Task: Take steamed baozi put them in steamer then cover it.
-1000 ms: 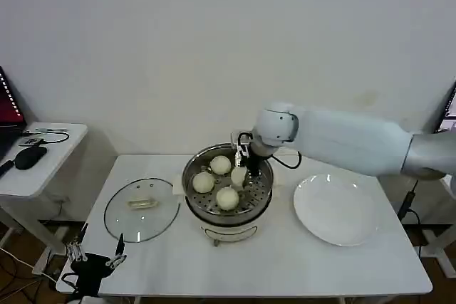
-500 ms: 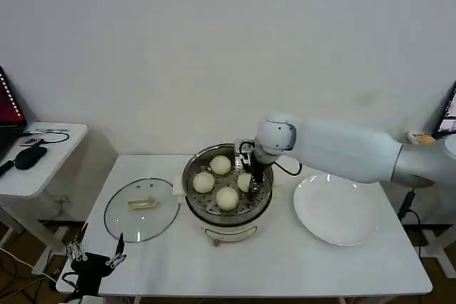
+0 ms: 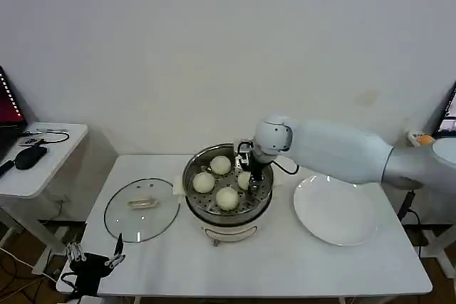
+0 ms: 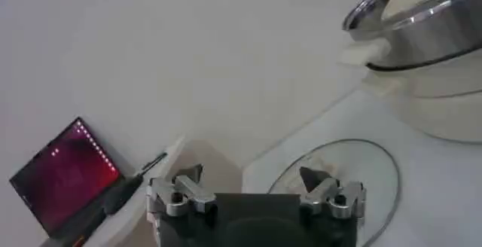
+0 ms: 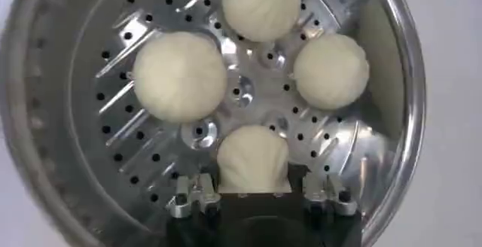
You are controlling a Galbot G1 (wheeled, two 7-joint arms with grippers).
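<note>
Four steamed baozi (image 5: pixel 179 75) lie on the perforated tray inside the steamer (image 3: pixel 228 213), which stands near the middle of the white tabletop (image 3: pixel 285 265). From the right wrist camera, three of them sit apart from one another around the tray's centre, and the fourth (image 5: pixel 252 158) lies between the tips of the right claw (image 5: pixel 254 196). The fingers (image 5: pixel 193 194) touch that bun on both sides, so the right claw is closed on it. In the head view the right claw (image 3: pixel 252 176) reaches down into the steamer on its right side, the white arm stretching in from the right. The cover (image 3: pixel 141 208) lies flat on the tabletop just beside the steamer, on the robot's left, its pale handle up. A bare white plate (image 3: pixel 335 210) rests on the steamer's other side. The left claw (image 3: pixel 95 257) is held level well above the tabletop's near left corner, its fingers (image 4: pixel 175 194) spread apart, holding nothing.
</note>
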